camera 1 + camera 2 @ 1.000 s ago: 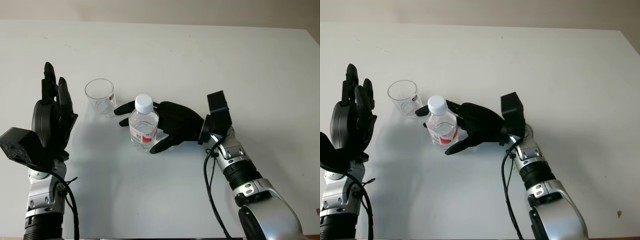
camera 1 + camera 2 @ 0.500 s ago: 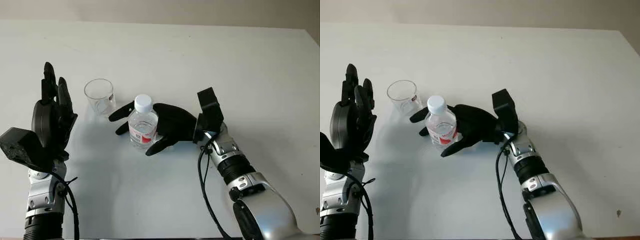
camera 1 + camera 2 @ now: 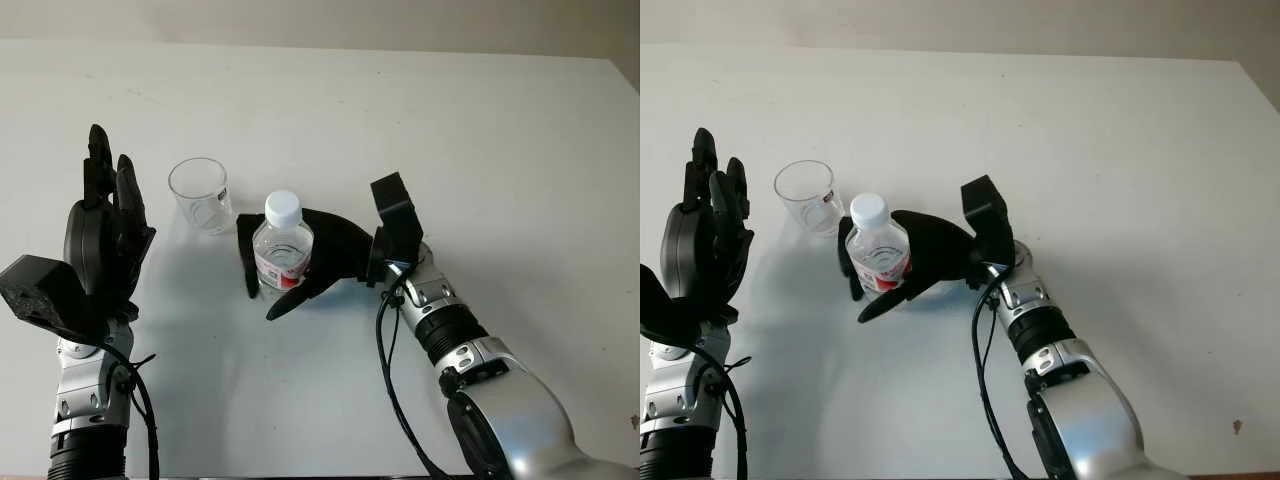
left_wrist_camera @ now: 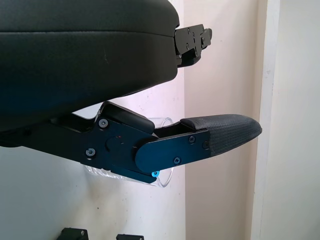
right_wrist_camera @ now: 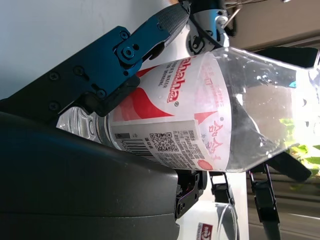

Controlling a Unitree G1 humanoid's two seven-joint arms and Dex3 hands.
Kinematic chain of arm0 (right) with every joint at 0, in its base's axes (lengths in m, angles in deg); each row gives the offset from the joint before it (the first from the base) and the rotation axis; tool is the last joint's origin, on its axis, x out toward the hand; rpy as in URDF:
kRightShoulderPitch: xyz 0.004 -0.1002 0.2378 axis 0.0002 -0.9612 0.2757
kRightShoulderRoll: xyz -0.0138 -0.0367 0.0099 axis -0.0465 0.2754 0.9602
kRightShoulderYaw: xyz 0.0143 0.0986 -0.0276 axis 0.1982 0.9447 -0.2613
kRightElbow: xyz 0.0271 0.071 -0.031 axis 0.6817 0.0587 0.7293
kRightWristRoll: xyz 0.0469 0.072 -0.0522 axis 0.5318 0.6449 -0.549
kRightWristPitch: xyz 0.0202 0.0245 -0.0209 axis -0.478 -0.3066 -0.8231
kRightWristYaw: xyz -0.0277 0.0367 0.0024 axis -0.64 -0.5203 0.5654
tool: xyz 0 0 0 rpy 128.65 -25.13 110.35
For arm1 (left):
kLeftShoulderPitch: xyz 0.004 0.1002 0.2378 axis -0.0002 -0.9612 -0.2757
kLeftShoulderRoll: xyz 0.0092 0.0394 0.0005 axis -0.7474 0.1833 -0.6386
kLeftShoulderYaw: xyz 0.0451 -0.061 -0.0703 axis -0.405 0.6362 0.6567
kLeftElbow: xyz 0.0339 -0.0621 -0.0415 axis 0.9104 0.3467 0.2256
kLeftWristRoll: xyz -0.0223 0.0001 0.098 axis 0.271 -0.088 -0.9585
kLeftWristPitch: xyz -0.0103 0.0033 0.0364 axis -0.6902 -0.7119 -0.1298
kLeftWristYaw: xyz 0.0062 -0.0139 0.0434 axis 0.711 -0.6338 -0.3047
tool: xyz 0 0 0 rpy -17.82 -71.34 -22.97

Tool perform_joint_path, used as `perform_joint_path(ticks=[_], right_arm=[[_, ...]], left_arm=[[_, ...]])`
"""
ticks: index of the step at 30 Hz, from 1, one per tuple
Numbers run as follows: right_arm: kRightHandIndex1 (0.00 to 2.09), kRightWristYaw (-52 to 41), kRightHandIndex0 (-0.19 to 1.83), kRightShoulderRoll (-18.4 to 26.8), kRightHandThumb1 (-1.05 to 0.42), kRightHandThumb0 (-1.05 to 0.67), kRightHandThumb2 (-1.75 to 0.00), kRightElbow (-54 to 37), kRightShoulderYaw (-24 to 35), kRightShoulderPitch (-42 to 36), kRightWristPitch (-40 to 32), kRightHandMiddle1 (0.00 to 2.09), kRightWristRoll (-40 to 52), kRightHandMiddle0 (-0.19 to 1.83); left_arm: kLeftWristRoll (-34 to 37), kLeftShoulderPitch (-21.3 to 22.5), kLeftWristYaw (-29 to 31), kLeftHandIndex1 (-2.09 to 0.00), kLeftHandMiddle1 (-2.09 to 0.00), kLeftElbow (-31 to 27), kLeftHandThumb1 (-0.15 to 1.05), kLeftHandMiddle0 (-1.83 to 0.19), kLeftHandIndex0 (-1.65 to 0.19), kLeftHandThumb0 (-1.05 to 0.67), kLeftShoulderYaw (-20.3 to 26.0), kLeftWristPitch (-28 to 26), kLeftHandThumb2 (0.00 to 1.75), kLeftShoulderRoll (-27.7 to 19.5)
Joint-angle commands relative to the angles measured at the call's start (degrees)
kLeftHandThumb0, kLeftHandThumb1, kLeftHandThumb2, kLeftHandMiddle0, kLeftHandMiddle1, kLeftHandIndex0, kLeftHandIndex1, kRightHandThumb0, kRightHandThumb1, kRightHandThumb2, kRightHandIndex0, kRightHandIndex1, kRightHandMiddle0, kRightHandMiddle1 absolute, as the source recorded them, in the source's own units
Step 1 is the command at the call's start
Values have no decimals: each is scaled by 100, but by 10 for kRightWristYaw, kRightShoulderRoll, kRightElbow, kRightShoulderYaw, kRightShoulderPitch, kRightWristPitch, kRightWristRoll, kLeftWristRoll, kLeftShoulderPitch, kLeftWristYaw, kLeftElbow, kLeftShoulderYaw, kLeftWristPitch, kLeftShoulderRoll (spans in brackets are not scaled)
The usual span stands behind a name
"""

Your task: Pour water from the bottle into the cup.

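Right robot hand (image 3: 300,262) wrapped around the bottle (image 3: 281,252): fingers (image 3: 246,262) curl round its far side toward the cup, thumb on the near side, palm against the red-and-white label. Bottle upright on the white bench (image 3: 480,140), white cap on, clear water inside. Empty clear cup (image 3: 199,194) stands just beside the bottle, apart from it. Left robot hand (image 3: 103,225) raised near the cup's other side, open, holding nothing.
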Motion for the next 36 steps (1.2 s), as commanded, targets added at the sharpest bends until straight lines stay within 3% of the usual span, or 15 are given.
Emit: perform_joint_path(ticks=[1,4,8,12,16,21,22,23,25,28,31,33,36], right_arm=[[209,8,132,-2,-69,-25,-7,-3,-11,-14,9,209,-14,121],[209,22,166,-4,-74,-21,-8,-12,-16,-23,31,209,-26,156],[209,49,182,-4,-81,-25,-9,-33,-18,-41,56,209,-36,179],[209,82,183,-4,-87,-27,-10,-44,-20,-51,81,209,-46,183],[209,144,183,-10,-100,-9,-16,-47,-10,-53,81,209,-51,183],[209,204,183,-11,-104,-5,-21,-17,25,-8,82,209,-36,183],[209,222,183,-10,-101,-4,-26,-5,33,7,89,209,-36,183],[209,242,183,-9,-88,-4,-54,8,40,24,93,209,-38,183],[209,288,183,-1,-77,-4,-84,29,48,56,92,209,-50,183],[209,334,183,22,-76,-2,-93,69,48,104,107,209,-79,183],[209,380,174,40,-86,-2,-69,110,41,147,122,209,-111,181],[209,417,144,44,-99,-5,-39,131,36,172,124,209,-133,156],[209,476,124,43,-104,-8,-26,160,25,206,118,209,-167,137]], left_arm=[[0,-2,-3,-5,-5,-11,105,11,15,-80,2,2,60,4],[0,-2,-3,-5,-5,-11,105,11,15,-80,2,3,60,3],[2,-3,-1,-5,-5,-8,105,11,15,-80,3,7,60,3],[5,-3,2,-5,-5,-7,105,12,15,-80,4,6,61,2],[3,-3,0,-6,-5,-6,105,11,14,-80,4,6,60,2],[1,-3,-2,-5,-5,-8,105,11,15,-80,4,4,61,1],[0,-4,-2,-6,-6,-8,105,11,14,-80,4,5,61,1],[0,-4,-2,-6,-5,-6,105,11,14,-80,4,6,61,0],[0,-4,-2,-5,-5,-5,105,12,15,-81,5,6,61,-1],[2,-5,-2,-5,-5,-5,105,12,15,-80,6,6,61,0],[4,-5,-2,-6,-6,-5,105,11,14,-80,7,4,61,0],[3,-4,0,-5,-6,-3,105,11,15,-79,7,5,62,0],[4,-1,2,-5,-5,-1,105,11,15,-79,8,6,61,0]])
